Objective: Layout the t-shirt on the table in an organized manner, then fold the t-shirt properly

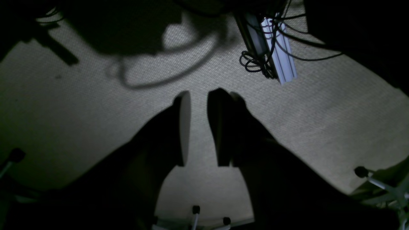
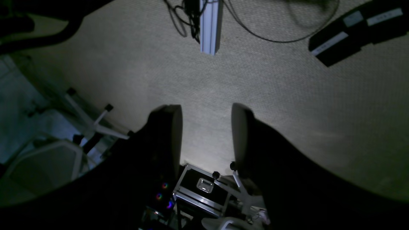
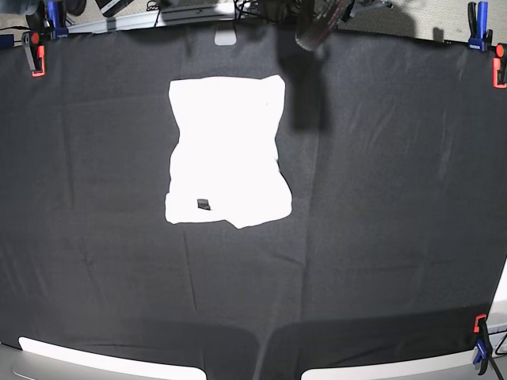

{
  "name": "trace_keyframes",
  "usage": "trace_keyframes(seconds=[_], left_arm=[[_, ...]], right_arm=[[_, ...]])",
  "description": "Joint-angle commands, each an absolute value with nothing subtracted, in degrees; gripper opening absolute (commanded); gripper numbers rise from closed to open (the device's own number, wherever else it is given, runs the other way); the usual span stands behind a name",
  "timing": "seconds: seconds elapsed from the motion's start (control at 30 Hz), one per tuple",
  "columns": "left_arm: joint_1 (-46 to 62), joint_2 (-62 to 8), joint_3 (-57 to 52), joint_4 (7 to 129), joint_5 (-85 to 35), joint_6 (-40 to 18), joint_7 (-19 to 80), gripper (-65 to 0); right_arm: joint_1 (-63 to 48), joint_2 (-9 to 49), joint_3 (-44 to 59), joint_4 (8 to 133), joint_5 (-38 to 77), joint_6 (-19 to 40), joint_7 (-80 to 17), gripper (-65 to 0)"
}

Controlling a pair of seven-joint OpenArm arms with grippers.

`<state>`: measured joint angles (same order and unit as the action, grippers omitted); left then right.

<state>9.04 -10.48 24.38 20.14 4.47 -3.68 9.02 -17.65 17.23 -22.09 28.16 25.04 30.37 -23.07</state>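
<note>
Laid well inside the edges of the black-draped table (image 3: 396, 198), the white cloth t-shirt (image 3: 226, 142) lies as a compact, roughly rectangular bundle, left of centre in the base view and nearer that view's top edge. Condition: sides drawn in, lower edge uneven; glare hides any inner creases. Judged from its narrow outline, the folding is well advanced, perhaps complete; a crooked lower edge might still want squaring.

Item: black left gripper (image 1: 198, 95), fingers a little apart, nothing between them. Item: black right gripper (image 2: 204, 108), fingers more widely apart, likewise empty. Both wrist views look onto grey woven floor (image 2: 271, 83), so the arms are presumably off the work, leaving the bundle undisturbed.

Item: red-and-black clamp (image 3: 37, 57) at the upper left edge, with a matching red-and-black clamp (image 3: 499, 67) at the upper right; probably fitted to keep the drape from slipping when cloth is pulled. Item: pale aluminium profile (image 1: 282, 54), dark cables looped beside it, likely part of the rig's support.

Labels: small dark tag (image 3: 203, 204) on the bundle's lower left part, lettering unreadable; pale stickers (image 2: 329, 43) on black casings, print too small to read. Brands: none legible.
</note>
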Motion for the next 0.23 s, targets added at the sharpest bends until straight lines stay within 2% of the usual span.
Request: trace_keyframes(seconds=[0.0,0.07,0.2], left_arm=[[9.4,-10.8,24.4,20.3,4.4,-4.0,9.1,-52.6],[9.3,-10.8,24.4,20.3,4.4,-3.9,9.1,-52.6],[9.3,-10.8,24.4,20.4,4.4,-3.9,9.2,-52.6]], right_arm=[[-18.0,17.3,-22.2,28.3,25.0,30.4,-21.3,-40.1],[-18.0,16.4,-22.2,28.3,25.0,29.9,-18.3,-40.1],[-18.0,15.0,-22.2,28.3,25.1,30.0,-18.7,-40.1]])
